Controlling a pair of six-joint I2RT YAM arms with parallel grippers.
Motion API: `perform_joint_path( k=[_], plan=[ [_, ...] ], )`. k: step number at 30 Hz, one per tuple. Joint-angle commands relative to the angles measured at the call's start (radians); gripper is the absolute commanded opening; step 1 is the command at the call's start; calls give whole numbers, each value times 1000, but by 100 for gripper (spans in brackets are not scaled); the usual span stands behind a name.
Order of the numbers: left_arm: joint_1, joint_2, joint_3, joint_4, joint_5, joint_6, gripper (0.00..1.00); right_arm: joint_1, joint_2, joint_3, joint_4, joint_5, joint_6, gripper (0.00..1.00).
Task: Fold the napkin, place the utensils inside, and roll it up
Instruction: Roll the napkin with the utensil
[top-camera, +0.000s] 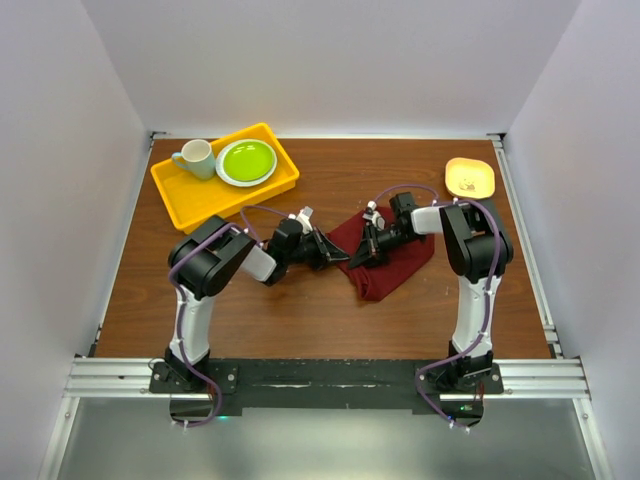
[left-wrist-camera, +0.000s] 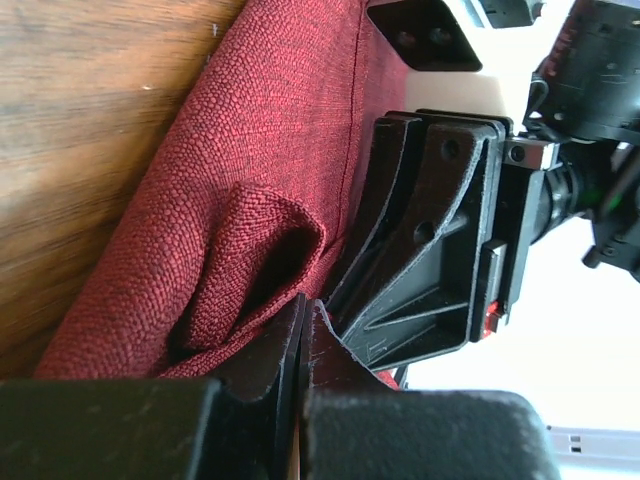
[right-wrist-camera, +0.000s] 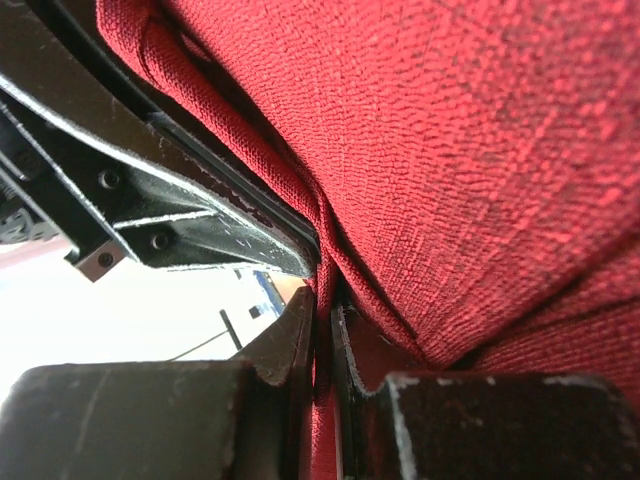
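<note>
Together in tray (top-camera: 200, 197): mug (top-camera: 197, 158), plate (top-camera: 246, 161).

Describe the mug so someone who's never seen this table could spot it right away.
Find the yellow tray at the far left of the wooden table. The mug stands in its left end, beside a bright green plate. It is the only pale, handled, upright thing there.

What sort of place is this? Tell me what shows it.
Probably a robotics lab test cell: plain white walls box in a wooden table, two arms are bolted to a metal rail, and a mug and plate sit in a yellow tray.
</note>
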Motion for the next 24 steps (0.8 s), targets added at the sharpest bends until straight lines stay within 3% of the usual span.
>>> perform_joint_path(
  k=[1,3,7,10,14,17,18,24],
  plan=[
    [9,46,-51,-239,-110,84,0,11,-30,27,-119,263,-36,14],
    [10,60,-51,-251,-114,89,0,28,-41,47,-134,272,-31,19],
    [10,80,-54,-259,-111,97,0,59,-68,114,-228,347,-56,39],
    [10,89,-62,-259,-110,97,0,83,-110,157,-297,389,-87,47],
    [10,97,-65,-265,-99,91,0,127,-171,219,-403,556,-122,66],
    [10,92,-63,-286,-94,92,0,173,-248,237,-457,694,-146,71],
    [9,91,-62,-291,-88,92,0,190,-268,236,-461,723,-153,78],
    [10,94,-50,-333,-61,77,0,410,-418,150,-374,1074,-174,81]
  ],
)
